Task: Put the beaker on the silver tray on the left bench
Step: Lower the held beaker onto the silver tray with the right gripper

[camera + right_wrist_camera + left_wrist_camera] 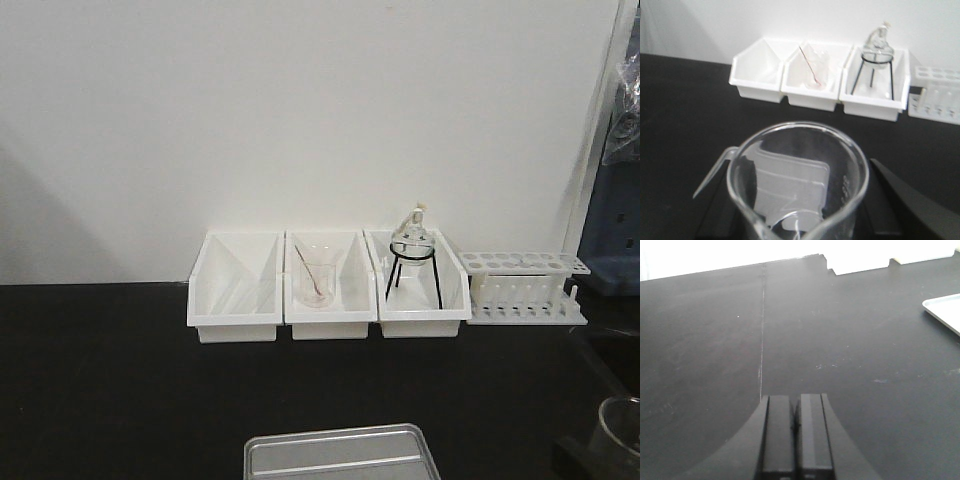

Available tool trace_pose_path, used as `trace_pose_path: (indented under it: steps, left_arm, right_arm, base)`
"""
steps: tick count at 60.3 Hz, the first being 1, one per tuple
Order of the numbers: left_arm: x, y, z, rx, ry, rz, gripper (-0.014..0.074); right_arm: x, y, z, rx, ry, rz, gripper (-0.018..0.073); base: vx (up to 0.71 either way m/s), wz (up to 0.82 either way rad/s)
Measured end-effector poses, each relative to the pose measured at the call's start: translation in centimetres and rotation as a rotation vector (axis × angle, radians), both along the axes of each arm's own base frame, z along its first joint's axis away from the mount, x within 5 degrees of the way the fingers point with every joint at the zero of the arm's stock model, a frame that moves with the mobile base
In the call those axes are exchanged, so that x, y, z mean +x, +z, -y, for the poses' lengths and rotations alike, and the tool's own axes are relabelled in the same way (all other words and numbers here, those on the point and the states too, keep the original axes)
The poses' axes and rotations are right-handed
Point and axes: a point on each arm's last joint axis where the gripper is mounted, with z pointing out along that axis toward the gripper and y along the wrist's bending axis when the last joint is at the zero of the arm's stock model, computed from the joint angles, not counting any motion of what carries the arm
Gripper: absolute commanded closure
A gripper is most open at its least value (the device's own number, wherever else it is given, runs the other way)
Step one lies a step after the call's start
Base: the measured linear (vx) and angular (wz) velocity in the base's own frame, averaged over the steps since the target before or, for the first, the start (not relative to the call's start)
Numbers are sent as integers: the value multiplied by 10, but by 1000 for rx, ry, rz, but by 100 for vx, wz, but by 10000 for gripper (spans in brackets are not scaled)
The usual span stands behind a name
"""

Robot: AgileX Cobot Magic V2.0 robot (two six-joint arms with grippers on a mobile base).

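Left gripper (796, 402): jaws pressed together on nothing. It hangs low over a bare part of the left bench (715, 340), fingers pointing toward the back edge, just left of the tray.

Silver tray (345, 450): lies flat and empty at the bench's near edge, about midway along it.

Beaker (622, 430): held clear of the countertop by the near edge, well to the right of the tray and not yet over it.

Right gripper (799, 205): fingers closed on the beaker's sides, glass upright with its rim up. The wrist is aimed along the bench toward the back edge, and the tray shows through the glass below.

Judged step: carrying the beaker left to the tray. To do it well, the glass should travel upright and high enough to pass the tray's raised rim. It should then come down inside the rim onto the flat floor, and the fingers should part only once the base is seated. The white bins (330, 300) at the back edge are not involved.
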Motion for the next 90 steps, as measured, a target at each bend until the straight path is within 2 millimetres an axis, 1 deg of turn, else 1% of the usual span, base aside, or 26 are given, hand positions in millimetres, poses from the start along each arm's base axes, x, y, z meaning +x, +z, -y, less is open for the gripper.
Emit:
trace_pose_path:
  steps: [8,13,17,21,23,25,28,29,30,35,38,41,43,48,53,58,70,77,78,86,90]
  left_arm:
    - [0,0,0,0,0,0,595]
    - [0,0,0,0,0,0,595]
    - [0,0,0,0,0,0,595]
    - [0,0,0,0,0,0,595]
    - [0,0,0,0,0,0,595]
    - [0,0,0,0,0,0,595]
    - [0,0,0,0,0,0,595]
    - [0,0,0,0,0,0,595]
    - [0,0,0,0,0,0,595]
    - [0,0,0,0,0,0,595]
    - [0,0,0,0,0,0,595]
    - [0,0,0,0,0,0,595]
    - [0,0,0,0,0,0,595]
    - [0,0,0,0,0,0,595]
    - [0,0,0,0,0,0,595]
    - [0,0,0,0,0,0,595]
    - [0,0,0,0,0,0,595]
    - [0,0,0,0,0,0,595]
    - [0,0,0,0,0,0,595]
    - [0,0,0,0,0,0,595]
    - [0,0,0,0,0,0,595]
  right_arm:
    - [10,1,-8,6,36,40,571]
    - [21,0,-19,-6,81,83,571]
    - [37,-6,-29,-8,117,101,571]
    - [58,-17,-38,2,145,102,571]
    - [74,-27,-44,12,158,95,571]
    - [85,-35,-47,16,164,84,571]
    - [107,-55,-52,23,174,46,571]
    - [113,-57,-53,32,178,50,571]
    - [120,-66,-55,31,181,29,571]
    - [149,-93,-64,21,205,-5,571]
    - [162,-106,-69,1,223,-11,571]
    - [178,-125,-75,-40,247,-24,571]
    - [184,-134,-78,-57,259,-30,571]
    - [201,-164,-85,-85,284,-70,571]
    - [209,-187,-89,-91,296,-102,571]
    - [212,-201,-91,-85,303,-119,571]
    - [215,-219,-92,-72,295,-147,566]
    - [215,-231,-91,-93,287,-165,550]
    - [215,-233,-90,-98,284,-159,505]
    - [215,-233,-90,-98,283,-160,407]
    - [216,-233,-90,-97,282,-161,328]
  base:
    - [0,0]
    - [0,0]
    - [0,0]
    - [0,0]
    - [0,0]
    - [0,0]
    - [0,0]
    - [0,0]
    - [0,0]
    - [0,0]
    - [0,0]
    - [0,0]
    - [0,0]
    - [0,0]
    - [0,0]
    - [0,0]
    - [0,0]
    - [0,0]
    - [0,0]
    - [0,0]
    - [0,0]
